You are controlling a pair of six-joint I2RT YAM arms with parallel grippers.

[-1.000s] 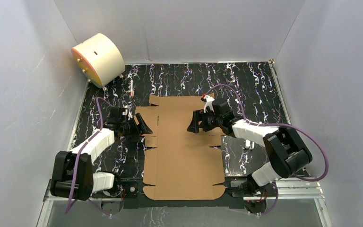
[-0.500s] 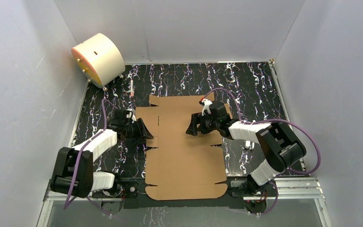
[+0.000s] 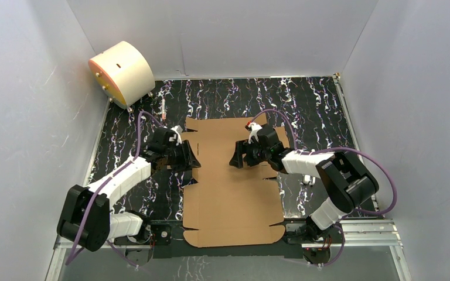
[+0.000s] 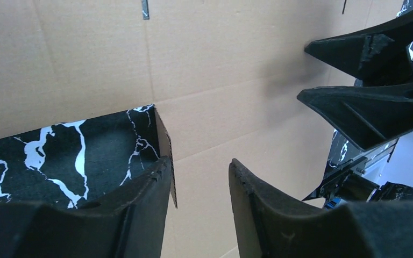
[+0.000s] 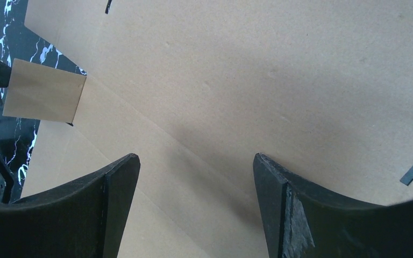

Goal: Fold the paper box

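Note:
The paper box is a flat brown die-cut cardboard sheet lying in the middle of the table. My left gripper is at its left edge, halfway up the sheet. In the left wrist view the left gripper is open. A small flap stands on edge against the inner side of its left finger, with a wide gap to the other finger. My right gripper hovers open over the sheet's upper middle, facing the left one. The right gripper has only bare cardboard between its fingers. The raised flap shows at the left of the right wrist view.
A cream drum with an orange face stands at the back left corner. A thin pen-like stick lies on the black marbled mat behind the sheet. White walls close in the left, back and right sides.
My left gripper has moved right onto the sheet's left edge while its jaws narrowed, and a small flap now stands up there. The sheet slid slightly right. The right gripper barely moved.

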